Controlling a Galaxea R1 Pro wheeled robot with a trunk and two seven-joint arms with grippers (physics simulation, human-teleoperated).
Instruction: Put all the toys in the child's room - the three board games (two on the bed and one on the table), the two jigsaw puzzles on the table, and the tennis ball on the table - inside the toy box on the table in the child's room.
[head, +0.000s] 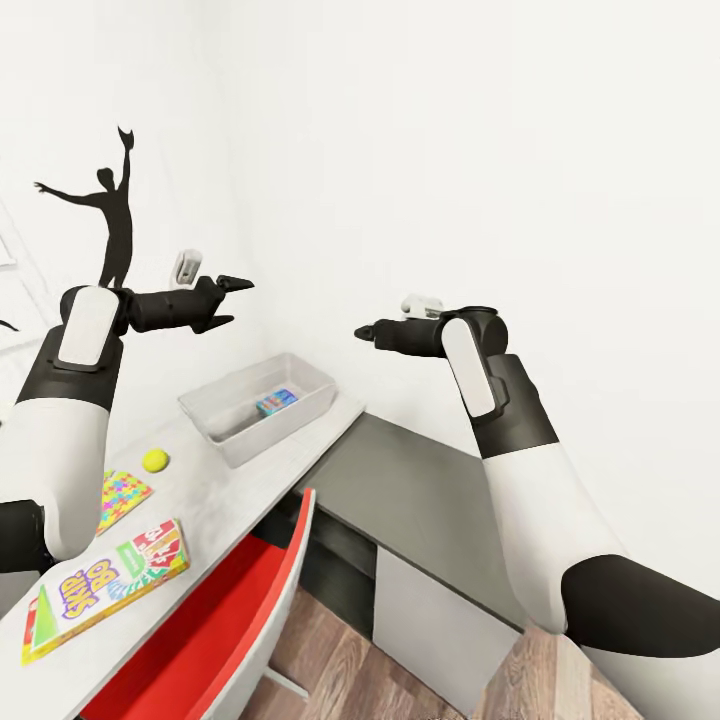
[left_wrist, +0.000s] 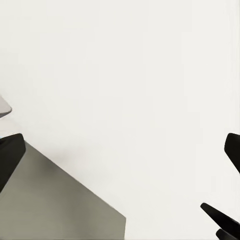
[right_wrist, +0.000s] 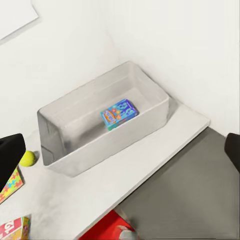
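Observation:
The light grey toy box (head: 285, 428) stands at the far end of the table (head: 230, 490), with a blue board game (head: 276, 402) lying flat inside it. On the table in front of it lie the tennis ball (head: 155, 460), a multicoloured jigsaw puzzle (head: 122, 497) and the SKIP-BO board game (head: 105, 585). My left gripper (head: 232, 300) hangs open high above the box's left side. My right gripper (head: 365, 333) is open in the air to the right of the box. The right wrist view looks down on the toy box (right_wrist: 115, 145), the blue game (right_wrist: 119, 113) and the ball (right_wrist: 27, 158).
A red chair (head: 230, 620) is tucked under the table's near edge. A lower dark grey cabinet (head: 420, 490) adjoins the table on the right, against the white wall. A black sports silhouette (head: 110, 215) hangs on the wall behind the left arm. Wood floor shows below.

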